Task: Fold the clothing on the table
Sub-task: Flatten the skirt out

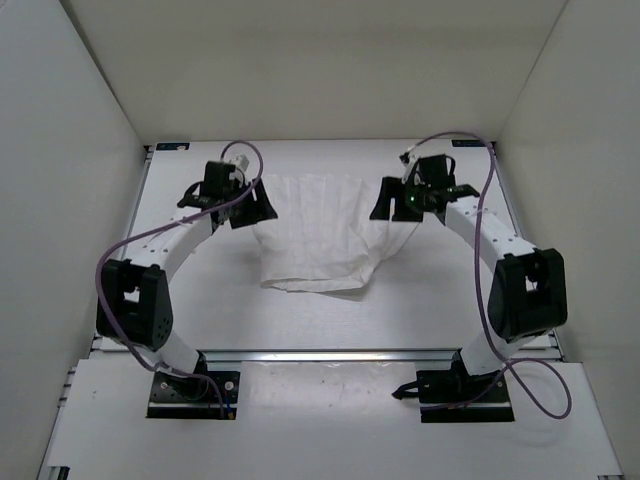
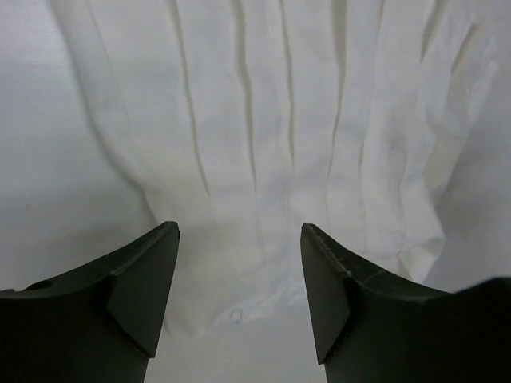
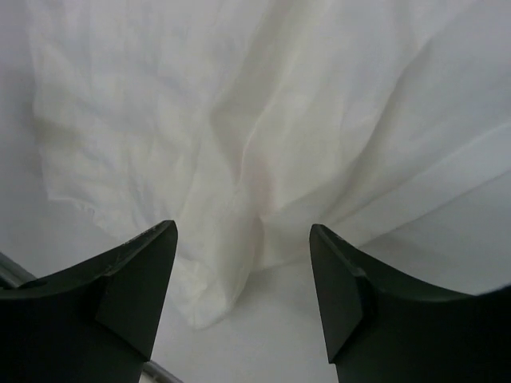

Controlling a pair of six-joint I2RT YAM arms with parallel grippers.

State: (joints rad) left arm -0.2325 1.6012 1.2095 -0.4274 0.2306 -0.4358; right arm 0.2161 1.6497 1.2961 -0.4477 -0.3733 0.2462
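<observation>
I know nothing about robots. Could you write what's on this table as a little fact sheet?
Item: white garment, thin, with faint lengthwise creases
Where: lying on the table, between the two arms
Left hand: open, over the garment's far left corner, holding nothing
Right hand: open, over the garment's far right side, holding nothing
Cloth: rumpled along its right side and near edge

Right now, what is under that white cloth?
The cloth lies spread on the white table, which shows around its edges. The part of the table beneath is covered, so anything thin lying there could not be seen. The fabric sits fairly flat, only creased.
</observation>
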